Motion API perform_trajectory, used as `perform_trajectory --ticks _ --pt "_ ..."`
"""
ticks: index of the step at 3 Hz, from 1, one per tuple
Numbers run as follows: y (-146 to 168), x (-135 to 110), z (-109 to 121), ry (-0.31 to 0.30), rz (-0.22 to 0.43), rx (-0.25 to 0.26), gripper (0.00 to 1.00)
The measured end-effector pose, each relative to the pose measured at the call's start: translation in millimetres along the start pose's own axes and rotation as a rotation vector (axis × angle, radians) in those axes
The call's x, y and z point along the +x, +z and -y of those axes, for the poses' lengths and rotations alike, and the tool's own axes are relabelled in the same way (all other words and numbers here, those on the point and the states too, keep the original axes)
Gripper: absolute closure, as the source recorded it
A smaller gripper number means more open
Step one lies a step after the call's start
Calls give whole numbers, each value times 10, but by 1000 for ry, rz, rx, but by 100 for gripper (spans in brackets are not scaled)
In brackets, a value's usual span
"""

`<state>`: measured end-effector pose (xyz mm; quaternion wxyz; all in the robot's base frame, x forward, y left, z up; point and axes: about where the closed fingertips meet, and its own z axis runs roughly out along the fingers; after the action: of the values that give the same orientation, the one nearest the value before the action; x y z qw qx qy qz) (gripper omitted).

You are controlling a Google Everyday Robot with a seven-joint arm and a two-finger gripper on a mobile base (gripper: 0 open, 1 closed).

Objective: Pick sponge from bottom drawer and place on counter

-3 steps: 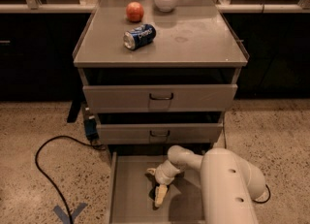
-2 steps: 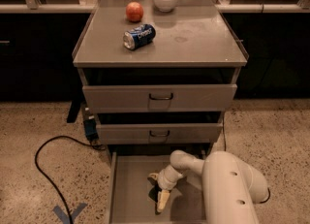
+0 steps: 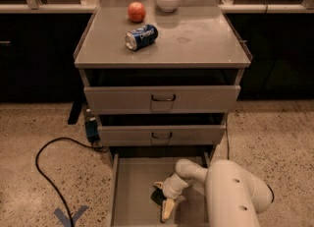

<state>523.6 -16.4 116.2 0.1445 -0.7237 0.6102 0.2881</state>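
Observation:
The bottom drawer is pulled out at the foot of the cabinet. The dark green sponge lies on its floor near the middle front. My gripper reaches down into the drawer from the white arm at the right. It is open, with one pale finger behind the sponge and the other in front of it. The sponge shows only partly between them. The grey counter is the cabinet top above.
On the counter lie a blue soda can on its side, a red apple and a white bowl. Two drawers above stand slightly open. A black cable and a blue tape mark are on the floor at left.
My gripper has moved toward the drawer's front and lower, so that its fingers now stand on either side of the sponge. The things on the counter have not moved.

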Motion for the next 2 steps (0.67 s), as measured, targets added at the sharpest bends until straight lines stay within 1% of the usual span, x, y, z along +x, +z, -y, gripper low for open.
perform_trajectory --ticks 1,2 --pt "147 93 -30 16 9 -30 0" --pt "180 42 118 -2 -6 -43 0"
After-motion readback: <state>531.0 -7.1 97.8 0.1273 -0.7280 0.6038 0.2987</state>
